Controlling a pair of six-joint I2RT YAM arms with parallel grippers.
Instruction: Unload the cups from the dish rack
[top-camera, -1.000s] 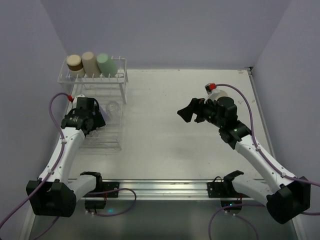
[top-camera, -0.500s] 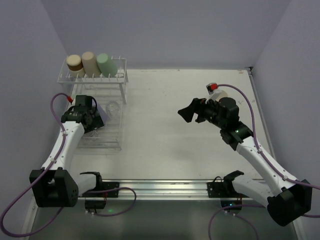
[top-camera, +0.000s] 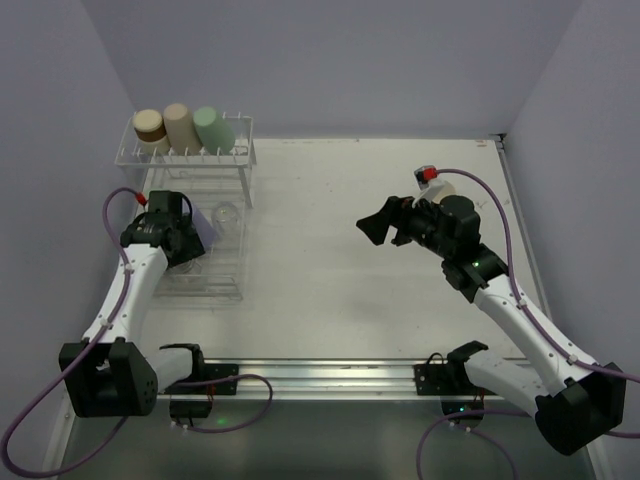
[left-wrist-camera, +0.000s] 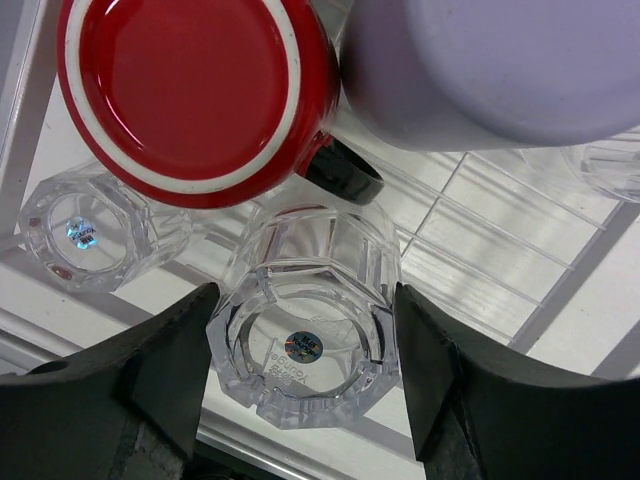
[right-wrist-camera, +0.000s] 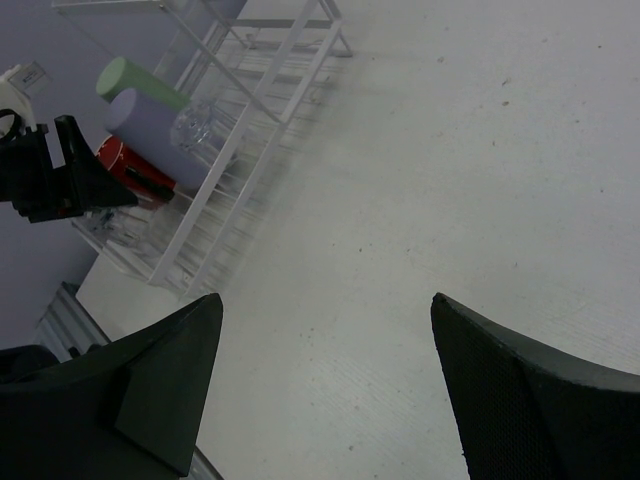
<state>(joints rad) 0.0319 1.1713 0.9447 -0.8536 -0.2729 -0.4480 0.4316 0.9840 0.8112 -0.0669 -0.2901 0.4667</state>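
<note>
My left hand (left-wrist-camera: 305, 345) is clamped on the clear glass cup (left-wrist-camera: 305, 300) standing on the dish rack's (left-wrist-camera: 575, 285) flat base beside the red cup (left-wrist-camera: 190, 90), gripping its sides for a straight lift. My right hand (right-wrist-camera: 327, 305) waits with fingers apart, well away from the rack.

From above, the left hand (top-camera: 188, 242) covers the near part of the dish rack (top-camera: 232, 200), so the cups beneath it cannot be made out there. In the left wrist view the purple cup (left-wrist-camera: 500, 60) is cut off by the top and right edges and the red cup (left-wrist-camera: 190, 80) by the top edge. The red cup's black handle sticks out from its side, and the fingers (left-wrist-camera: 170, 370) flanking the clear glass (left-wrist-camera: 305, 340) run off the bottom edge. In the right wrist view the fingers of the right hand (right-wrist-camera: 325, 305) are cut off at the bottom edge too, and the far cups are too small to tell fully.
</note>
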